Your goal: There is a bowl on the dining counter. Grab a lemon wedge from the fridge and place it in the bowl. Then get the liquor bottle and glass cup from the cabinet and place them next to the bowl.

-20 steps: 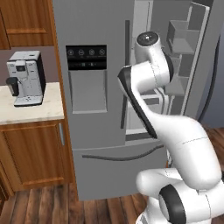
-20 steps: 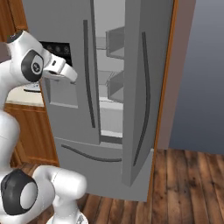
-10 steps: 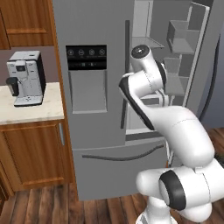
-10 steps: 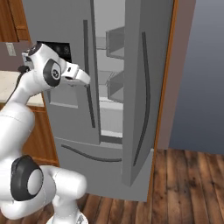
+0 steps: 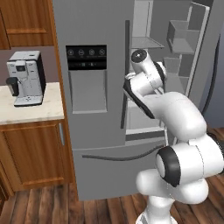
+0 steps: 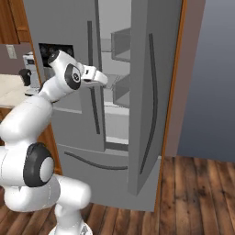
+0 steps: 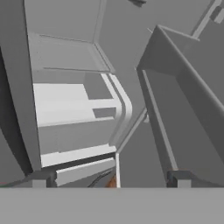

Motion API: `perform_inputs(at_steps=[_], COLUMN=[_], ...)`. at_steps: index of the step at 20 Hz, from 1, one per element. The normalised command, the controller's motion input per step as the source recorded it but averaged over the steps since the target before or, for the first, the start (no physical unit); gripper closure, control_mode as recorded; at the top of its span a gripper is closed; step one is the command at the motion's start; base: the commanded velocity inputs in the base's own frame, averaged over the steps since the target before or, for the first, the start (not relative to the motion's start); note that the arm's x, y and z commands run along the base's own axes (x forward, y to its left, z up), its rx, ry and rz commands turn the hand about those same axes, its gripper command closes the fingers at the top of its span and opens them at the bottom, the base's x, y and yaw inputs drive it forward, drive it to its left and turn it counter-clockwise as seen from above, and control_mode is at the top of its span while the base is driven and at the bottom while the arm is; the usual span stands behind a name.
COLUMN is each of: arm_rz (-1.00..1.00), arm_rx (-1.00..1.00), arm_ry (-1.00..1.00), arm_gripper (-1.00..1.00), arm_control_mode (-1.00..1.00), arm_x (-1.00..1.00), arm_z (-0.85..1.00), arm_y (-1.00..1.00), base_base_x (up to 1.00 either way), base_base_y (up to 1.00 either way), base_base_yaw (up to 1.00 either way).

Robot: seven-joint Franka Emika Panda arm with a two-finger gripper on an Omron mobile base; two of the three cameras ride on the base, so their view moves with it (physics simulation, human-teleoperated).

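The arm reaches toward the fridge (image 5: pixel 100 109), fingers (image 7: pixel 177 178) spread wide and holding nothing. The right door (image 6: pixel 149 101) stands open, its long axis upright, swung outward toward the robot. Judging by this, the lemon-fetching step is underway; next the hand must enter between shelves (image 7: pixel 65 105), where no wedge can be made out.
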Motion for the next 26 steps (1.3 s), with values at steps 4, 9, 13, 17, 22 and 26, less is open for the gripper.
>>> perform_inputs(at_steps=[4,9,13,17,22,26], arm_rz=[0.0,-0.05,-0.09,-0.12,-0.15,-0.18], arm_rx=[-0.08,-0.11,-0.12,-0.11,-0.07,-0.04], arm_ry=[0.0,0.0,0.01,0.03,0.01,0.0], arm_gripper=[-1.0,-1.0,-1.0,-1.0,-1.0,-1.0], arm_control_mode=[-1.0,-1.0,-1.0,-1.0,-1.0,-1.0], arm_x=[0.57,0.2,0.0,-0.14,-0.47,-0.95], arm_z=[0.0,0.0,0.0,0.0,0.0,0.0], arm_y=[-0.29,-0.49,-0.7,-0.78,-0.97,-1.0], base_base_x=[0.0,0.0,0.0,0.0,0.0,0.0], base_base_y=[0.0,0.0,0.0,0.0,0.0,0.0], base_base_yaw=[0.0,0.0,0.0,0.0,0.0,0.0])
